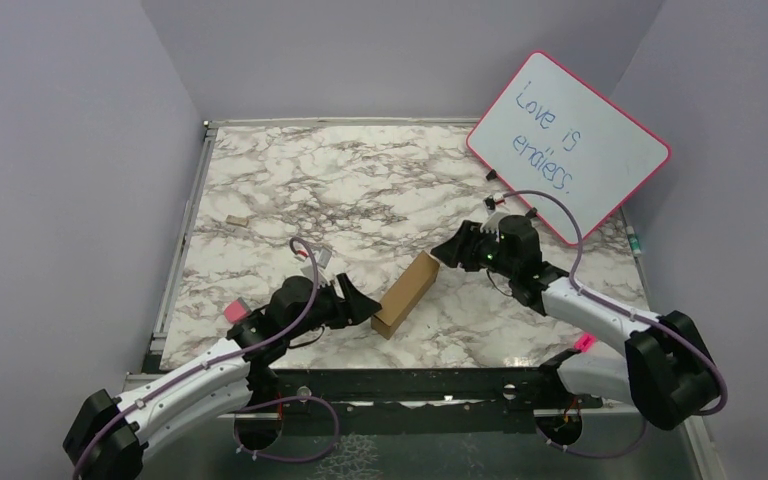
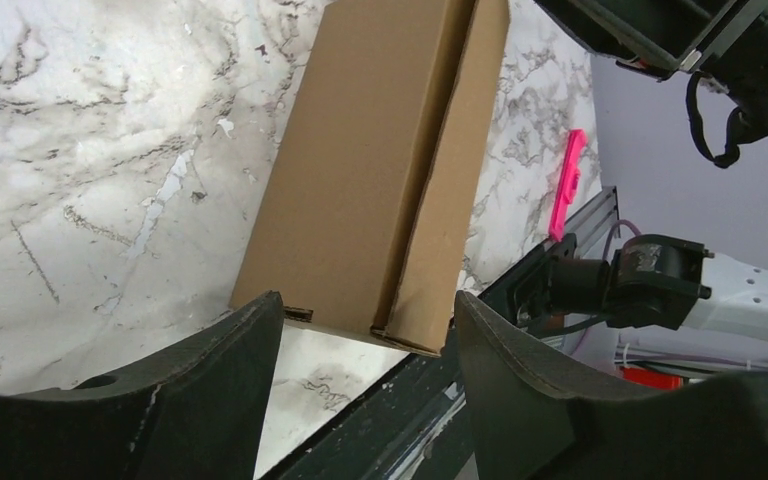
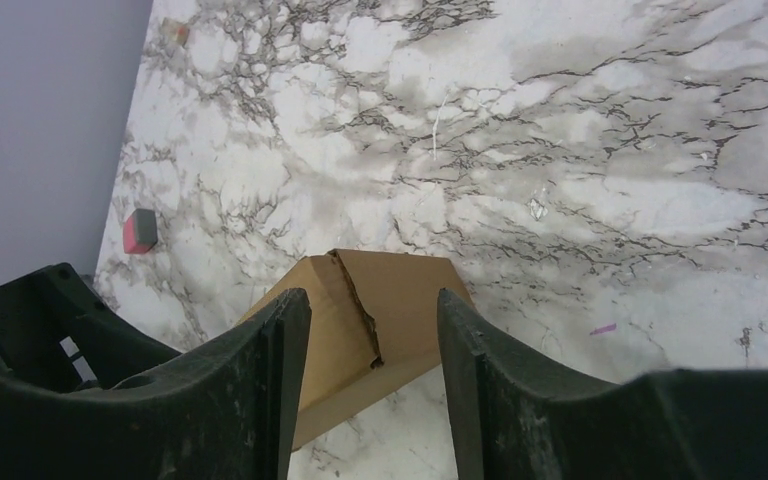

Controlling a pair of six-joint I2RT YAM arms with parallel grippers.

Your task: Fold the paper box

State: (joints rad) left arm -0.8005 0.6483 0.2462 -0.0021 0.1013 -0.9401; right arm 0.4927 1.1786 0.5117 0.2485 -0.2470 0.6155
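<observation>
We see the paper box (image 1: 406, 294) folded into a small oblong shape and lying flat on the marble table (image 1: 360, 170), near the middle of its near half. It sits at a slant, with one end pointing near and left and the other far and right.

Our left gripper (image 1: 365, 305) is at the box's near-left end. In the left wrist view its two black fingers (image 2: 210, 390) are spread about as wide as the box (image 2: 360, 170), and the box's end sits just between their tips. We cannot tell whether either finger presses on the cardboard. Along the box's top runs a seam where one panel overlaps another.

Our right gripper (image 1: 443, 250) is at the box's far-right end. In the right wrist view its fingers (image 3: 250, 390) stand apart with nothing held between them, and the box (image 3: 360, 300) shows in the gap past the tips. The end facing this camera has a torn or creased edge running down its flap.

A whiteboard with a pink rim (image 1: 568, 146) leans at the far right of the table, with blue handwriting on it. A tiny tan scrap (image 1: 237, 221) lies well apart from the box, toward the far left.
</observation>
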